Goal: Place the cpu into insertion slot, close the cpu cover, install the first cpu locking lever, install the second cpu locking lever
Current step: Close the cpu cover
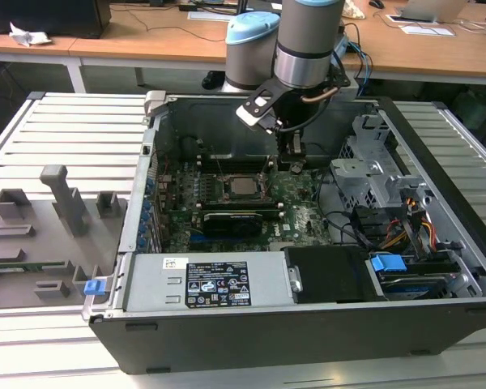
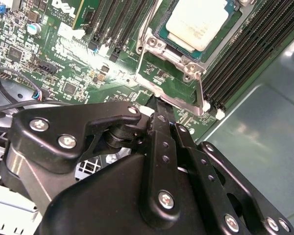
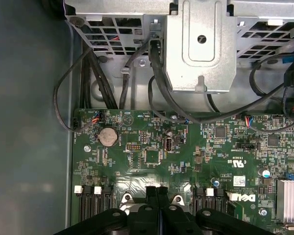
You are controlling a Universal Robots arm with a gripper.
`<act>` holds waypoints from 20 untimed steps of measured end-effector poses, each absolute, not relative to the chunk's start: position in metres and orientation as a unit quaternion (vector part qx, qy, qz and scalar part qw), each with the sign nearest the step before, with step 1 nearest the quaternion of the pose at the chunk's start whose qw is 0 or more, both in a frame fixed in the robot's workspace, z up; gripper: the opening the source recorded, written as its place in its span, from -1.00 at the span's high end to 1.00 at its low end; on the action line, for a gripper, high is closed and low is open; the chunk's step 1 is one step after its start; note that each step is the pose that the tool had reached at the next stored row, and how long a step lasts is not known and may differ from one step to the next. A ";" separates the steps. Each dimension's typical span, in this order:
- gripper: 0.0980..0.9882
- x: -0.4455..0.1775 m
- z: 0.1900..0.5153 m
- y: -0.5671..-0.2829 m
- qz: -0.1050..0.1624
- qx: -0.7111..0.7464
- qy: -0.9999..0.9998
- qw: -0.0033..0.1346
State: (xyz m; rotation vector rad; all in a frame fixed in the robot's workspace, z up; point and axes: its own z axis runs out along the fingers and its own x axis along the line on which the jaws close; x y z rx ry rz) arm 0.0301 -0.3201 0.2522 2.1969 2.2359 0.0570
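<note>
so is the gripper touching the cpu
Apart. The second wrist view shows the gripper at the outer edge of the insertion slot, whose metal rim lies between it and the cpu.

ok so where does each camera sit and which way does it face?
Exterior view: off the arm, above the open computer case, looking down into it; the arm and gripper hang over the motherboard.
Second wrist view: on the wrist, looking past the gripper's black linkage at the cpu in its socket.
First wrist view: on the wrist, facing the motherboard and metal drive cage; shut fingertips show.
Shared: both wrist views show gripper and motherboard; exterior and second wrist views show the cpu.
</note>
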 end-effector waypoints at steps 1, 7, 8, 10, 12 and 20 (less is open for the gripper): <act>0.98 0.030 0.252 -0.320 0.018 0.701 0.713 0.003; 0.98 0.028 0.252 -0.320 0.018 0.701 0.713 0.003; 0.98 0.028 0.252 -0.320 0.018 0.701 0.713 0.003; 0.98 0.027 0.252 -0.320 0.018 0.701 0.713 0.003; 0.98 0.027 0.252 -0.320 0.018 0.701 0.713 0.004; 0.98 0.018 0.252 -0.320 0.019 0.701 0.713 0.004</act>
